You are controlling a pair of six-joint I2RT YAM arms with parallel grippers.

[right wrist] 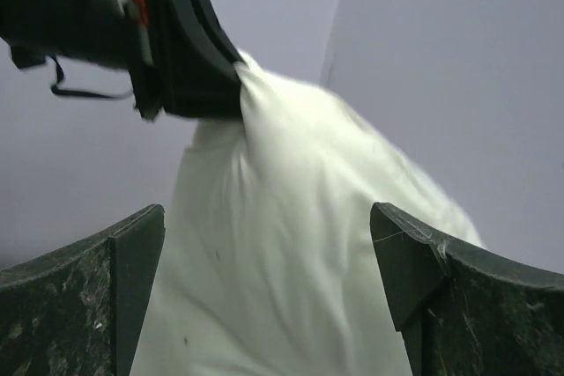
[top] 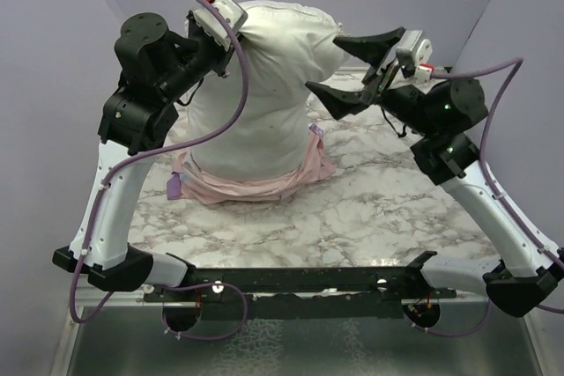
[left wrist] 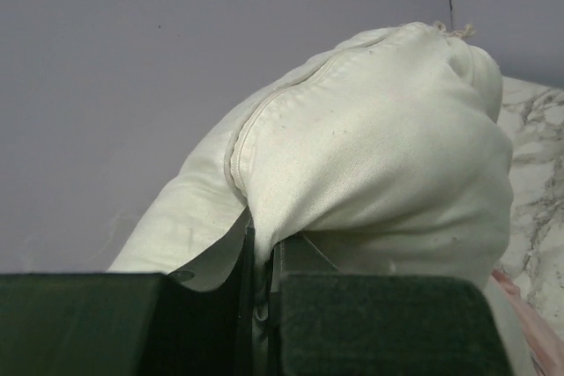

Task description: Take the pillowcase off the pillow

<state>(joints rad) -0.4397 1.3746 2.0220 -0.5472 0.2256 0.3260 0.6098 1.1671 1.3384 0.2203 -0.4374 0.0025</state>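
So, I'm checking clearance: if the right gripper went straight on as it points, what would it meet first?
Most likely the pillow, which fills the view between the open fingers of the right gripper; the left gripper pinches its top corner. Depth is unclear.

Matt, wrinkled cloth pillow point(top: 264, 85); thin soft fabric pillowcase point(top: 256, 184); smooth marble-look table point(top: 352, 217).

Pillowcase point(top: 256, 184) around base of pillow point(top: 256, 85)

Before me stood one table point(top: 379, 217), its top white marble-patterned with grey veining. Plain lavender walls point(top: 53, 6) enclosed it on three sides; lighting was even.
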